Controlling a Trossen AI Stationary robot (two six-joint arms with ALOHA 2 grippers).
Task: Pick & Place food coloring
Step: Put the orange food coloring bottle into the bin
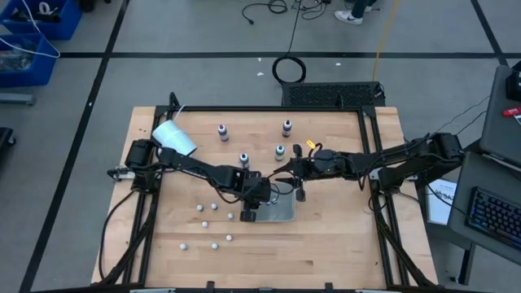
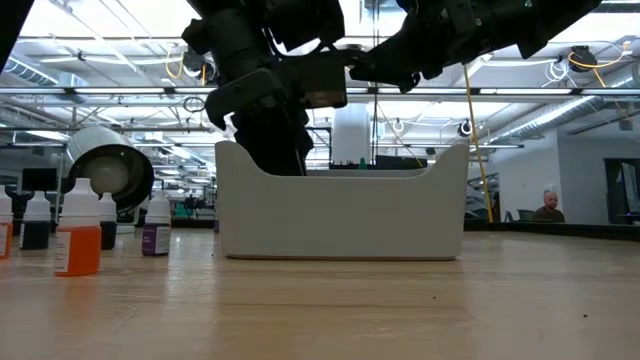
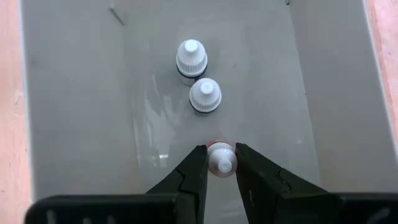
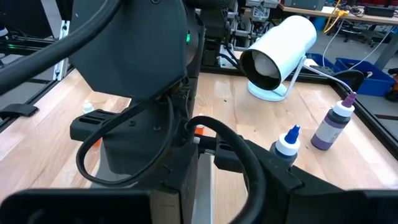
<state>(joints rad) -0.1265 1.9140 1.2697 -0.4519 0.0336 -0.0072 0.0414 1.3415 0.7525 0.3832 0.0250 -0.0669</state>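
Food coloring bottle: upright in tray, pinched between left hand fingers (grip possibly loosening); right hand's state: cannot tell.

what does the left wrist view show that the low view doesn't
Only the left wrist view looks into the tray: two white-capped bottles stand on its floor, and a third bottle sits between the left gripper fingers. Only the low view shows the bottles still on the table, an orange one and a purple one among them, and the room behind. Both show the tray and the left gripper reaching down into it.
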